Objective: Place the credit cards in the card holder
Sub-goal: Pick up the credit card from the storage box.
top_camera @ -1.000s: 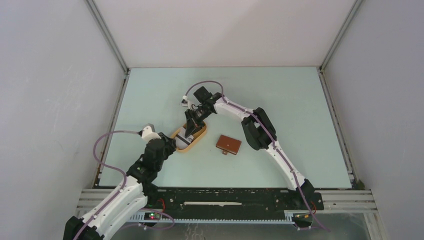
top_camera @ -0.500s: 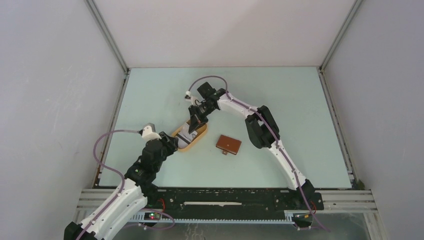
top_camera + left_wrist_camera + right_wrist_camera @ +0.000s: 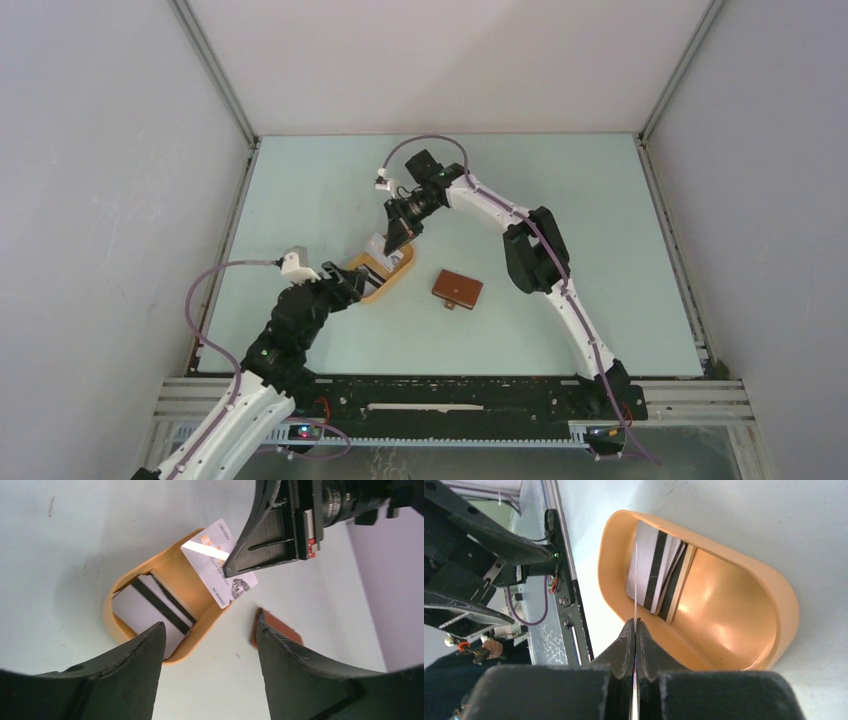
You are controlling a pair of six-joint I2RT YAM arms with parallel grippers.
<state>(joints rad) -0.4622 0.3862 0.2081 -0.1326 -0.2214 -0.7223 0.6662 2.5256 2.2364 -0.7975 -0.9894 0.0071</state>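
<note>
The table point(image 3: 600, 220) carries the tray point(image 3: 734, 625), with the holder point(image 3: 457, 289) lying closed and apart at the tray's 3 o'clock. The left pincer point(image 3: 210, 628) gapes, released, by the tray's 8 o'clock edge. The right pincer point(image 3: 636, 625) is clenched on one card point(image 3: 212, 575) above the tray, and more cards point(image 3: 150, 607) lie inside. The step in hand looks like carrying a card over. Next, the holder probably needs opening.

Robotics lab test cell. Plain white panels point(image 3: 100, 200) in aluminium framing point(image 3: 213, 70) close in behind and to both sides of the jaws, and a pale green table point(image 3: 600, 200) lies beneath them. Nearer than the jaws, two white robot arms point(image 3: 560, 300) are bolted to a black rail point(image 3: 450, 395), with purple cables point(image 3: 192, 300) and small lit circuit boards point(image 3: 303, 432).
</note>
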